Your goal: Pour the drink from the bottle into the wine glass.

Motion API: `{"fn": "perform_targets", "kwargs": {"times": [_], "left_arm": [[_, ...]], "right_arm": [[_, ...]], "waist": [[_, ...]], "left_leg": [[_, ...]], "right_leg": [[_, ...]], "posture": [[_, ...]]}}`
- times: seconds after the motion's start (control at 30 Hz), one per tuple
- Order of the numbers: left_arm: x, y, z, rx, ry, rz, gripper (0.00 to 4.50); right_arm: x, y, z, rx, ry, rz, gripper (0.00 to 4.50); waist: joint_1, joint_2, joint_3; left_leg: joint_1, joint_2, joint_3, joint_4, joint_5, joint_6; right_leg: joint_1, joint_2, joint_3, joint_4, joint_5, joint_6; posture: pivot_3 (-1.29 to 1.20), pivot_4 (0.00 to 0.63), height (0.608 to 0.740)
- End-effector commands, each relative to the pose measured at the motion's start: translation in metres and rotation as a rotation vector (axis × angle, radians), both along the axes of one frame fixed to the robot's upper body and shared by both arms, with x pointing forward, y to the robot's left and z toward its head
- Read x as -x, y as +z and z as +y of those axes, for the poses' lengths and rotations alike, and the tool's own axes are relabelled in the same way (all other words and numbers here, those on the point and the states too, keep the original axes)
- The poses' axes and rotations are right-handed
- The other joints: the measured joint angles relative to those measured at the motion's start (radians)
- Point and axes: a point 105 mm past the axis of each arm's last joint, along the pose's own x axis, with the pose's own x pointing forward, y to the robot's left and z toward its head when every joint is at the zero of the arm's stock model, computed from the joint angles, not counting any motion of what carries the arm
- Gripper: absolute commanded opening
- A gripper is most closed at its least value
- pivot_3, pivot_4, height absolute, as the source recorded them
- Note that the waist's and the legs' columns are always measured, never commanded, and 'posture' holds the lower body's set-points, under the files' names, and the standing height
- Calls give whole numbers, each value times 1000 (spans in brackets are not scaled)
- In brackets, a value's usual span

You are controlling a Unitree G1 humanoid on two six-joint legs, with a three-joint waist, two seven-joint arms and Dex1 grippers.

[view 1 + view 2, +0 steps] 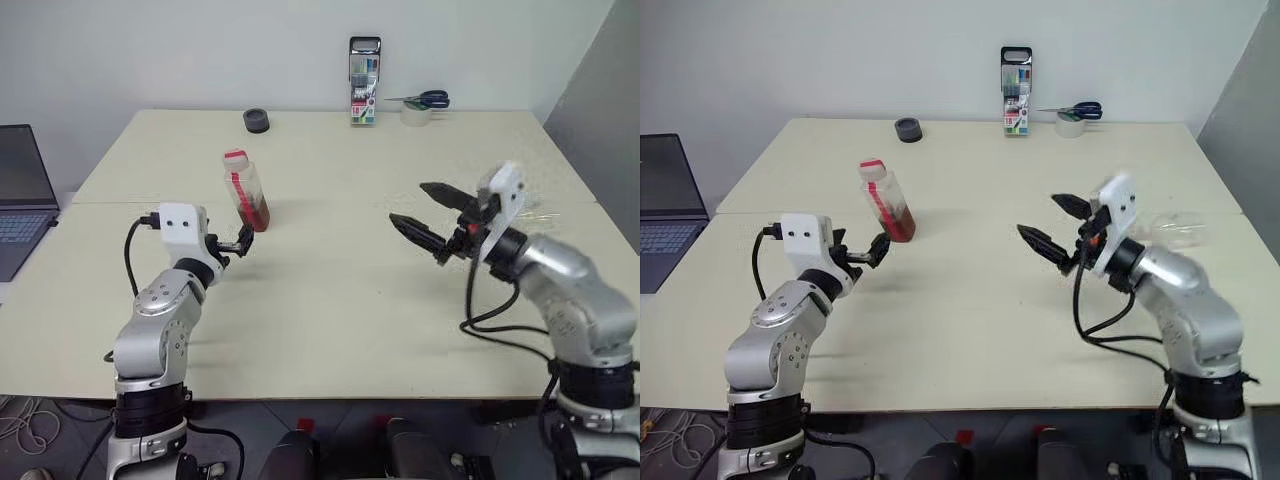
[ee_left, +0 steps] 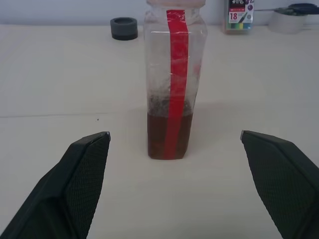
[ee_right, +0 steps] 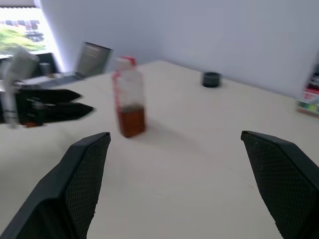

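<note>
both grippers (image 2: 174, 137) wide open, empty

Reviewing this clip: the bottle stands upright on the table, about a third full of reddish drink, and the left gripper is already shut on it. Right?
Not quite. The left gripper is open, its fingers apart on either side of the bottle without touching it, as the left wrist view shows. The bottle does stand upright on the table, about a third full of reddish drink.

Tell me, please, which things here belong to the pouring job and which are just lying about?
For the job:
- bottle with the drink
- wine glass, lying by the right arm
- left gripper, open
- right gripper, open

Lying about:
- marker pack
- scissors
- tape roll
- black ring
- laptop
</note>
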Motion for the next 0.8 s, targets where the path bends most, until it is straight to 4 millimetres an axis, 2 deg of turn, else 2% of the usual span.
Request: {"fn": "perform_targets", "kwargs": {"times": [0.03,0.3,0.57,0.8], "left_arm": [[-3,14,-5,-13,-18,-57,4482],[-10,24,-1,-21,24,-101,4482],[-24,40,-4,-28,15,-146,4482],[-35,43,-9,-28,-11,-159,4482]], "right_arm": [[9,14,12,-5,100,-25,4500],[9,14,27,-30,95,-48,4500],[4,11,22,-36,59,-45,4500],[3,12,18,-47,27,-45,4500]], "waist": [[0,0,0],[2,0,0],[3,0,0],[2,0,0]], "left_leg": [[0,0,0,0,0,0],[-1,0,0,0,0,0],[-1,0,0,0,0,0],[-1,-1,1,0,0,-1]], "right_leg": [[0,0,0,0,0,0],[-1,-1,3,0,0,0],[-1,-1,3,0,0,0],[-2,-1,2,0,0,0]], "posture": [[0,150,740],[0,150,740],[0,150,740],[0,150,740]]}}
